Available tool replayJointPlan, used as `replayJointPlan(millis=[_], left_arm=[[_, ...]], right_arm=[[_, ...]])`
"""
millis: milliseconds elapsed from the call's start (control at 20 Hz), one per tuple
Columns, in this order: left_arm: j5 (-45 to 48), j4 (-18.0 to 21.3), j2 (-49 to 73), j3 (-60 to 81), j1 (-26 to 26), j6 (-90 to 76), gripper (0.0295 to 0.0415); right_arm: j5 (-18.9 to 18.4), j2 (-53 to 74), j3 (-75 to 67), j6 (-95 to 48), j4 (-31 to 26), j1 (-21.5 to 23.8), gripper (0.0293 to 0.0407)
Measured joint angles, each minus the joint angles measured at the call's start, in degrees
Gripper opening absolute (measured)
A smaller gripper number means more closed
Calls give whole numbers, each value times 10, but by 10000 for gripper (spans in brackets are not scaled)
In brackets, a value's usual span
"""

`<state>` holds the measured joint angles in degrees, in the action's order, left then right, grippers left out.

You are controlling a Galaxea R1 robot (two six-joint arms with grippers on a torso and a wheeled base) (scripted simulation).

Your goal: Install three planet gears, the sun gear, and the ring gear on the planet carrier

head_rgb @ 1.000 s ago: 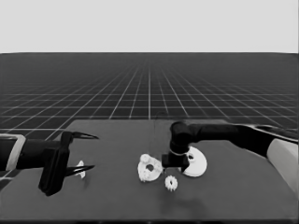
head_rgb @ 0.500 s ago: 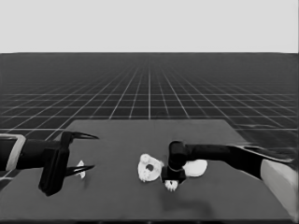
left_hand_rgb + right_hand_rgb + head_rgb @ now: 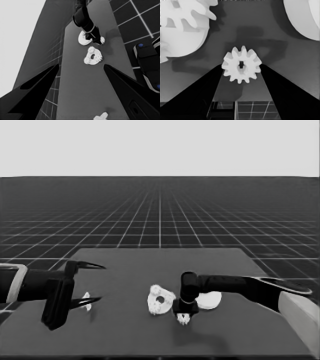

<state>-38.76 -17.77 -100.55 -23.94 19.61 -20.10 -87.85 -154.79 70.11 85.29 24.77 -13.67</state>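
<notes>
The right gripper (image 3: pixel 184 316) is reaching down near the table's front edge, between the smaller round part (image 3: pixel 160 300) and the larger round part (image 3: pixel 209 300). In the right wrist view its two fingers (image 3: pixel 200 95) are flanking a small gear (image 3: pixel 241 64), their tips touching its teeth on both sides, so it is grasping the gear. That gear (image 3: pixel 183 319) is sitting at the fingertips, just in front of both round parts and low over the table (image 3: pixel 125 335). The smaller round part (image 3: pixel 92 56) is carrying three gears on its top face, as the left wrist view shows. The larger round part is lying flat behind the right arm, partly hidden by it. The left gripper (image 3: pixel 95 282) is waiting over the table's left end with fingers spread apart, and the thin white piece (image 3: pixel 86 301) is lying beneath it, not held.
</notes>
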Motion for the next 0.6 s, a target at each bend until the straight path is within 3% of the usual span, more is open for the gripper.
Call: replayJointPlan(millis=[200,350,600], left_arm=[[0,0,0,0,0,0,385],[0,0,0,0,0,0,385],[0,0,0,0,0,0,385]], right_arm=[[0,0,0,0,0,0,310],[-24,14,-67,48,-104,104,310],[-23,14,-72,53,-132,133,310]])
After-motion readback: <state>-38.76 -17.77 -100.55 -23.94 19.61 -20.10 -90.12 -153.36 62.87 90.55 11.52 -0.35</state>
